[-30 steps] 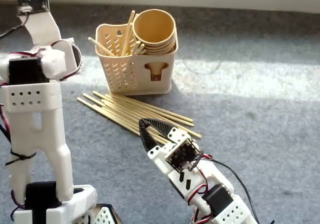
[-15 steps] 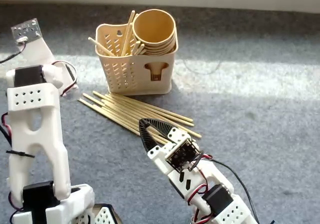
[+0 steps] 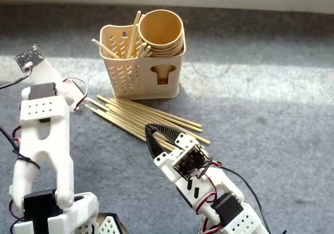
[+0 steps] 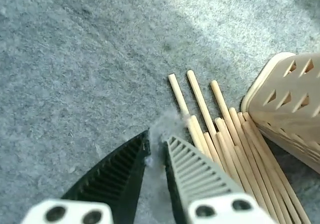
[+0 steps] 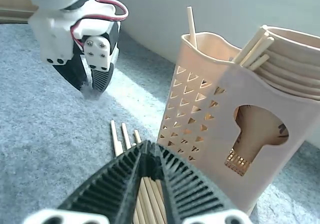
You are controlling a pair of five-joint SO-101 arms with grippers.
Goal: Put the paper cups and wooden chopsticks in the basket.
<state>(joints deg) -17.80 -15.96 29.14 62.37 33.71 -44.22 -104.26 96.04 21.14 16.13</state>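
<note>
Left end effector [image 4: 156,143], barely apart, hovers above the carpet [image 3: 271,140] beside the chopsticks [image 3: 151,120]; right end effector [image 5: 150,149], closed, sits over them near the basket [image 3: 133,80] holding printed cups [image 3: 162,30].

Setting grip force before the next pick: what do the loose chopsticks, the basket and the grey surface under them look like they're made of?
The loose chopsticks look like pale bare wood or bamboo, matte, with plain cut ends. The basket seems to be cream moulded plastic: smooth walls with cut-out holes. The surface looks like grey carpet or felt, fuzzy, with loose fibres showing.
</note>
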